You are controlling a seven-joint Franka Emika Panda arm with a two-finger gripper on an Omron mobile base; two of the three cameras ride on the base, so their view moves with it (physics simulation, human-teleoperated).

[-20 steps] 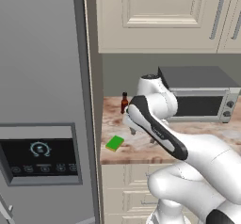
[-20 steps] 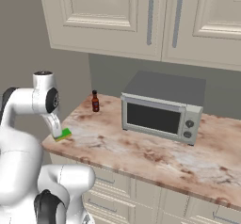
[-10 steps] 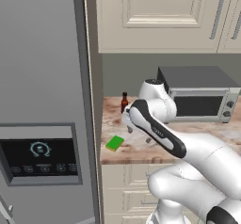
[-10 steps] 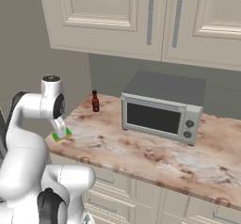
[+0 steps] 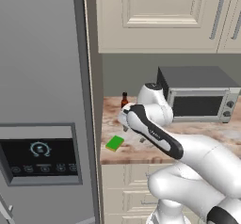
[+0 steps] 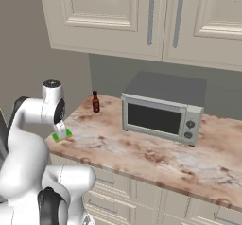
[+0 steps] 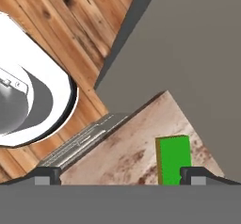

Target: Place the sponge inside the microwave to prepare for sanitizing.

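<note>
My spread pincer (image 7: 120,173) sits off-centre, the flat green-and-yellow sponge (image 7: 173,159) at lower right, so closing could nudge it off the counter edge.

- Mottled brown and cream stone-look counter (image 6: 142,155), smooth with a slight sheen.
- Bright green sponge (image 5: 114,143), flat matt colour.
- Small box oven (image 6: 163,108) in matt grey metal, with a dark glass window.
- Tall fridge (image 5: 42,77) in smooth brushed grey, with a glossy black panel.
- Cream painted cupboards (image 6: 142,16), satin, with silver metal handles.
- Small bottle (image 6: 95,102) of dark brown glass.
- Knotty orange-brown plank floor (image 7: 70,20).
</note>
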